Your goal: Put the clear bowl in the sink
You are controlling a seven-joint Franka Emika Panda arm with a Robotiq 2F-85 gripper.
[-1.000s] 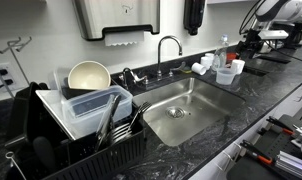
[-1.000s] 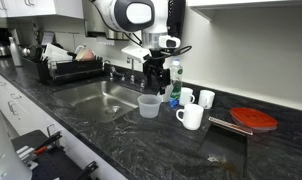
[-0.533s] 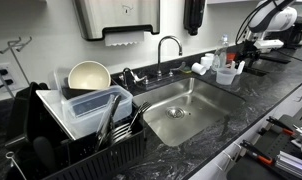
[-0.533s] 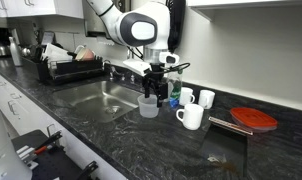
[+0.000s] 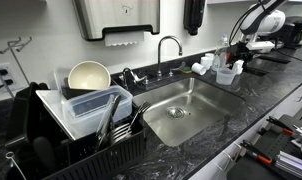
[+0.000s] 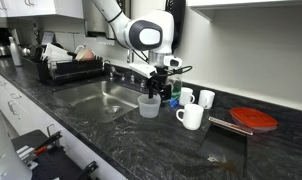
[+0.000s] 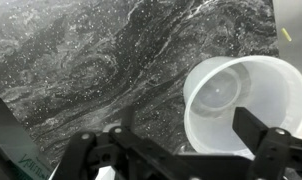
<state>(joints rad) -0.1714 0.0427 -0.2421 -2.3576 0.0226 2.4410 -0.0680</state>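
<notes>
Gripper [image 6: 157, 89] had dropped lower, jaws spread wide; clear bowl [image 6: 148, 106] just beneath, ungripped; grasp seemed next, sink [image 5: 196, 100] trip pending.

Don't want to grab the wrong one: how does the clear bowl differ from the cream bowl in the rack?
The clear bowl is small and translucent; the cream bowl is larger and opaque. The clear bowl stands upright on the counter; the cream bowl leans on edge in the dish rack. Both are round.

Arm [image 6: 146, 35] arched over and down, pincer [image 6: 156, 88] pointing straight down, jaws spread wide apart.
</notes>
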